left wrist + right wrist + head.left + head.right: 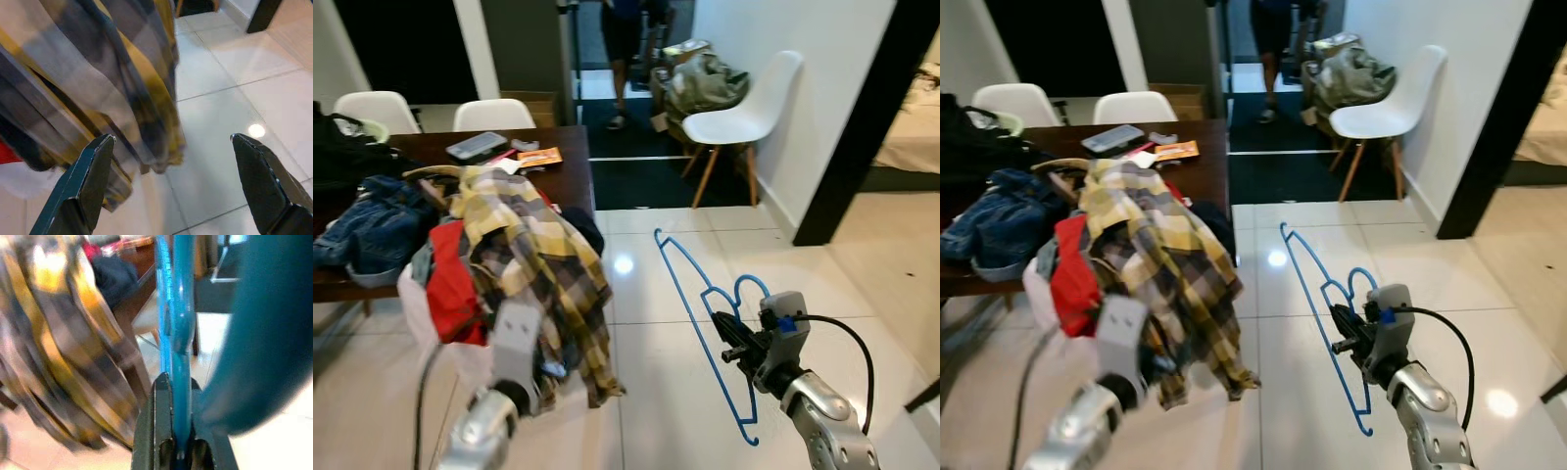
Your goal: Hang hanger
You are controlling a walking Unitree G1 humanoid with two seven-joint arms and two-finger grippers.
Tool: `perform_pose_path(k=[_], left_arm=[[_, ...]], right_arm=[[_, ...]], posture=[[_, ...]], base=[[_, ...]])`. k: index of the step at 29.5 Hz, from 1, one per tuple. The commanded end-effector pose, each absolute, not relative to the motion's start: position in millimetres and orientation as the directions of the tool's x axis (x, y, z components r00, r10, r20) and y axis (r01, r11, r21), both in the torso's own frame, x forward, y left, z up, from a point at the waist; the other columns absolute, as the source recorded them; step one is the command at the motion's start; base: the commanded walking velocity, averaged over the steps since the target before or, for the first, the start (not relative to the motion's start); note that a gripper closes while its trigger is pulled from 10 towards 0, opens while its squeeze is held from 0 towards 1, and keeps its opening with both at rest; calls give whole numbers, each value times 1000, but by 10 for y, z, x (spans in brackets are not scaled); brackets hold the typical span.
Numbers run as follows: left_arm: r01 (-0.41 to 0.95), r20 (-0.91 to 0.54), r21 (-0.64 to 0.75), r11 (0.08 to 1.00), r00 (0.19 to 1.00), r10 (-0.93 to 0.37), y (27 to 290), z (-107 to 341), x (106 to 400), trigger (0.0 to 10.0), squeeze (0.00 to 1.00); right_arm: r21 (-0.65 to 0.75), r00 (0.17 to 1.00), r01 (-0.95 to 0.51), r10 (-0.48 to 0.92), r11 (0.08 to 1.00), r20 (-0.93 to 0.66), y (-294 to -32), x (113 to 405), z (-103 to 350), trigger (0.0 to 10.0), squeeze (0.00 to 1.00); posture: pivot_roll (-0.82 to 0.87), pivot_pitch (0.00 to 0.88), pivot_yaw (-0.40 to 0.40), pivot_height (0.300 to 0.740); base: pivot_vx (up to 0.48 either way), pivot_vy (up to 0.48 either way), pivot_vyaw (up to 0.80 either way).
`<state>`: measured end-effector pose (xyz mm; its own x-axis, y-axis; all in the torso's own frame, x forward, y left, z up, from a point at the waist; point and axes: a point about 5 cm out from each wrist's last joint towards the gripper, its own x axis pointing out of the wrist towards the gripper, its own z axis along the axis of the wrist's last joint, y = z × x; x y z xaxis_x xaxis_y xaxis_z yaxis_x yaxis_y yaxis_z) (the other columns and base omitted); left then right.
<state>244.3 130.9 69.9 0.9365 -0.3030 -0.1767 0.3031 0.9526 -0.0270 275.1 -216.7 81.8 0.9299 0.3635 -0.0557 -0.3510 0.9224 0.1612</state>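
A thin blue hanger (690, 304) hangs in the air over the tiled floor, held near its hook by my right gripper (724, 328), which is shut on it; the blue wire (177, 333) runs straight up between the fingers in the right wrist view. My left gripper (171, 181) is open, low in front of a yellow and grey plaid shirt (533, 259) that drapes off the table's corner. The left arm (499, 392) rises at the bottom left. A wooden hanger end (431, 174) pokes out above the shirt's collar.
A dark wooden table (570, 171) carries a pile of clothes: jeans (372, 225), a red garment (455, 279), black items. White chairs (744, 113) stand behind the table and by the right wall. A person's legs (619, 59) stand in the far doorway. A dark pillar (857, 127) rises at right.
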Motion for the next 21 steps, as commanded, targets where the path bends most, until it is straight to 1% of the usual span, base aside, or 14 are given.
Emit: perform_pose_path(k=[1, 3, 4, 5, 8, 10, 11, 12, 15, 16, 17, 18, 19, 21], left_arm=[[336, -119, -40, 941, 933, -338, 1302, 752, 2485, 10000, 0], [344, -103, -51, 937, 932, -348, 1302, 762, 2495, 10000, 0], [360, -94, -57, 931, 927, -364, 1295, 765, 2498, 10000, 0], [360, -94, -57, 931, 927, -364, 1295, 765, 2498, 10000, 0], [409, -72, -75, 909, 907, -414, 1277, 793, 2475, 10000, 0], [409, -72, -75, 909, 907, -414, 1277, 793, 2475, 10000, 0], [435, -64, -99, 895, 895, -442, 1271, 808, 2464, 10000, 0], [435, -64, -99, 895, 895, -442, 1271, 808, 2464, 10000, 0], [616, -69, -166, 770, 772, -632, 1152, 820, 2404, 10000, 0], [616, -69, -166, 770, 772, -632, 1152, 820, 2404, 10000, 0], [649, -71, -177, 740, 742, -667, 1135, 822, 2395, 10000, 0], [649, -71, -177, 740, 742, -667, 1135, 822, 2395, 10000, 0], [665, -70, -196, 721, 724, -687, 1134, 829, 2393, 10000, 0], [663, -67, -208, 719, 724, -687, 1151, 844, 2406, 10000, 0]], right_arm=[[223, 930, -358, 367, 907, 0, -2167, 2753, 857, 10000, 0], [236, 930, -360, 368, 903, 11, -2171, 2750, 863, 10000, 0], [297, 938, -344, 343, 891, 57, -2224, 2752, 906, 10000, 0], [297, 938, -344, 343, 891, 57, -2224, 2752, 906, 10000, 0], [515, 940, -338, 252, 788, 232, -2428, 2708, 1067, 10000, 0], [515, 940, -338, 252, 788, 232, -2428, 2708, 1067, 10000, 0], [551, 931, -358, 243, 753, 272, -2465, 2682, 1103, 10000, 0], [551, 931, -358, 243, 753, 272, -2465, 2682, 1103, 10000, 0], [635, 850, -522, 285, 570, 443, -2470, 2598, 1261, 10000, 0], [635, 850, -522, 285, 570, 443, -2470, 2598, 1261, 10000, 0], [642, 826, -560, 288, 524, 485, -2471, 2581, 1302, 10000, 0], [642, 826, -560, 288, 524, 485, -2471, 2581, 1302, 10000, 0], [643, 804, -590, 286, 489, 521, -2477, 2557, 1334, 10000, 0], [638, 785, -616, 290, 462, 548, -2464, 2536, 1363, 10000, 0]], posture=[[-35, 0, -19, 740], [-35, 0, -19, 740], [-38, 0, -8, 740], [-38, 0, -8, 740], [-37, 0, 8, 740], [-37, 0, 8, 740], [-29, 0, 9, 740], [-29, 0, 9, 740], [-36, 0, 11, 740], [-36, 0, 11, 740], [-36, 0, 12, 740], [-36, 0, 12, 740], [-34, 0, 12, 740], [-30, 0, 9, 740]], base=[[0, 0, 781], [0, 0, 781], [0, 0, 781], [0, 0, 781], [0, 0, 781], [0, 0, 781], [0, 0, 781], [0, 0, 781], [0, 0, 781], [0, 0, 781], [0, 0, 781], [0, 0, 781], [0, 0, 781], [0, 0, 781]])
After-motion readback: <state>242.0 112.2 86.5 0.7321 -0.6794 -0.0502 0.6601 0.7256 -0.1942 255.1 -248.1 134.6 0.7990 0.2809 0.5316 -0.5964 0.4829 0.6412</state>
